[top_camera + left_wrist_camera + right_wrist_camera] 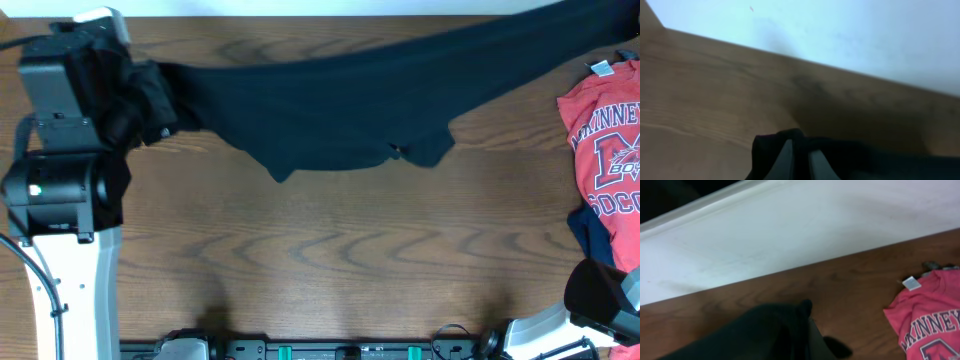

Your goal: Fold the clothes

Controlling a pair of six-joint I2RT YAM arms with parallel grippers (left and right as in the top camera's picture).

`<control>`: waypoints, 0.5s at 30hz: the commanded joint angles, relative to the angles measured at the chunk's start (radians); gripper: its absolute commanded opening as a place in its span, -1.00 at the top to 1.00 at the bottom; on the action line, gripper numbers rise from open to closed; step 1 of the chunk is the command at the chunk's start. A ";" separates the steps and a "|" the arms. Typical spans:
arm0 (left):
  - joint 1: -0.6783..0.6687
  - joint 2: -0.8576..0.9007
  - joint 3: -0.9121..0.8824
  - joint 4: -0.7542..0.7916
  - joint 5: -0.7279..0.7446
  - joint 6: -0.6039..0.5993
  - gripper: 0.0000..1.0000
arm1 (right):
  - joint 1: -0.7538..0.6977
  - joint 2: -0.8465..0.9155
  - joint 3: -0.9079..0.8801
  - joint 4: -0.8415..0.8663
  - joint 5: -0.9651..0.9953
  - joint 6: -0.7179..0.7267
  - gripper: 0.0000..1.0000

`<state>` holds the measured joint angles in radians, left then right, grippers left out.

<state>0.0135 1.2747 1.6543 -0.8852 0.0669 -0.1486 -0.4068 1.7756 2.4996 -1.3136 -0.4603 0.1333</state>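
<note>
The black T-shirt [340, 95] hangs stretched in a band across the far side of the table, sagging in the middle to a low point near the centre. My left gripper [150, 100] is at the far left and is shut on the shirt's left end; in the left wrist view its fingers [797, 157] pinch black fabric [770, 155]. The shirt's right end runs out of the overhead view at the top right. In the right wrist view my right gripper [810, 337] is shut on black fabric [760, 330], held above the table.
A red T-shirt with white lettering [605, 150] lies at the right edge, on a navy garment [590, 235]; it also shows in the right wrist view [930, 325]. A white wall runs along the table's far edge [790, 240].
</note>
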 commanded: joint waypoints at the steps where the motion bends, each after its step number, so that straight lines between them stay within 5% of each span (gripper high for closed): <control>1: -0.053 -0.027 0.026 -0.031 -0.034 0.018 0.88 | -0.011 -0.006 0.016 -0.028 0.011 0.019 0.98; 9: -0.222 -0.080 0.026 -0.078 -0.053 0.016 0.88 | 0.036 -0.005 0.009 -0.170 0.090 0.033 0.98; 15: -0.239 -0.006 0.008 -0.079 -0.207 0.017 0.88 | 0.074 0.074 -0.097 -0.177 0.157 0.057 0.98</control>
<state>-0.2249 1.2167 1.6543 -0.9722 -0.0208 -0.1486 -0.3439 1.7832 2.4531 -1.5009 -0.3595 0.1604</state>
